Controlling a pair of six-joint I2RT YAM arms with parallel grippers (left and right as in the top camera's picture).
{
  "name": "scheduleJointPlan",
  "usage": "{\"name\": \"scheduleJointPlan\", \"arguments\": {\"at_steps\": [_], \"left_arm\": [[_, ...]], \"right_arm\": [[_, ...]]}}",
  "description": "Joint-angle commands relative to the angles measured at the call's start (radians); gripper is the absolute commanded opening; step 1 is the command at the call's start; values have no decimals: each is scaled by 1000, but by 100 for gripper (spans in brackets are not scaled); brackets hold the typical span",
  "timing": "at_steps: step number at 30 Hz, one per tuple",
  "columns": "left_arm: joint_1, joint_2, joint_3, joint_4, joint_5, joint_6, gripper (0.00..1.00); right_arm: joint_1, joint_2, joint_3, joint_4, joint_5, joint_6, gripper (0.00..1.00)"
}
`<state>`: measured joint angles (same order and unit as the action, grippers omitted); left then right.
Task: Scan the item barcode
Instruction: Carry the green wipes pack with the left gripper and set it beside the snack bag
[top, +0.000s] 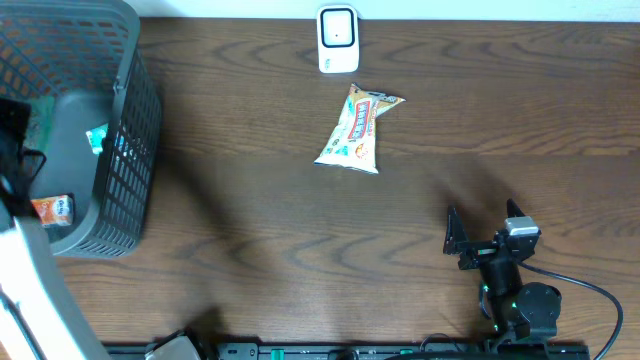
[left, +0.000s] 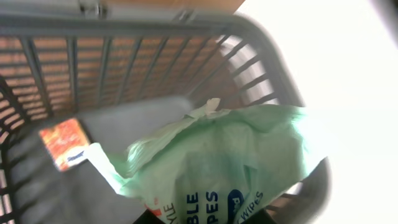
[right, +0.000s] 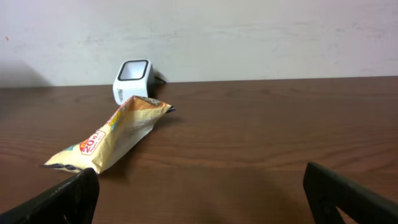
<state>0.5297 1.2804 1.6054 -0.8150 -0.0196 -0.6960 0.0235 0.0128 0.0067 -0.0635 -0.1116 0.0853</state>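
The left gripper (left: 205, 218) is up above the basket (left: 124, 25), at the left side of the table (top: 250, 220). It is pinched tight on a green wipes pack (left: 230, 162). The pack is all bunched up and sits right in front of the left wrist camera, with the basket wall behind it. You can read blue letters on the pack. A little orange pack (left: 64, 143) lies flat on the basket floor, off to the side of the wipes pack and not touching it.

The white scanner (top: 338, 38) stands at the far edge of the table, well away from the basket. A snack bag (top: 358, 130) lies flat just in front of the scanner.

The right gripper (top: 482, 228) is low over the table at the near right. Its fingers are spread wide and hold nothing. It points across the table, with the snack bag and the scanner off to its left.
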Motion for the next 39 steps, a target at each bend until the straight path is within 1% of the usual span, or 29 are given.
{"name": "scheduleJointPlan", "arguments": {"at_steps": [1,3,4,5,9,11,16,18,20,23,26,27,30,33,36,39], "left_arm": [[-61,-50,0,-2,127,-26,7],[-122,-61,0,11,230,-6,7],[-181,-59,0,24,293,22,7],[-257,-50,0,41,325,58,8],[-467,-5,0,71,322,183,7],[-583,46,0,77,322,257,7],[-779,224,0,97,250,282,8],[-836,311,0,144,230,332,8],[-890,431,0,235,185,394,8],[-925,549,0,334,124,397,8],[-951,654,0,427,120,396,9],[-962,689,0,455,120,396,13],[-1001,765,0,505,124,388,17],[-1056,819,0,521,124,385,33],[-1095,836,0,521,124,385,39],[-1133,837,0,525,124,385,41]], "right_arm": [[-9,-4,-1,-4,4,-16,99],[-9,-4,-1,-4,4,-16,99],[-9,-4,-1,-4,4,-16,99],[-9,-4,-1,-4,4,-16,99],[-9,-4,-1,-4,4,-16,99],[-9,-4,-1,-4,4,-16,99],[-9,-4,-1,-4,4,-16,99],[-9,-4,-1,-4,4,-16,99],[-9,-4,-1,-4,4,-16,99],[-9,-4,-1,-4,4,-16,99],[-9,-4,-1,-4,4,-16,99],[-9,-4,-1,-4,4,-16,99],[-9,-4,-1,-4,4,-16,99],[-9,-4,-1,-4,4,-16,99],[-9,-4,-1,-4,4,-16,99],[-9,-4,-1,-4,4,-16,99]]}}
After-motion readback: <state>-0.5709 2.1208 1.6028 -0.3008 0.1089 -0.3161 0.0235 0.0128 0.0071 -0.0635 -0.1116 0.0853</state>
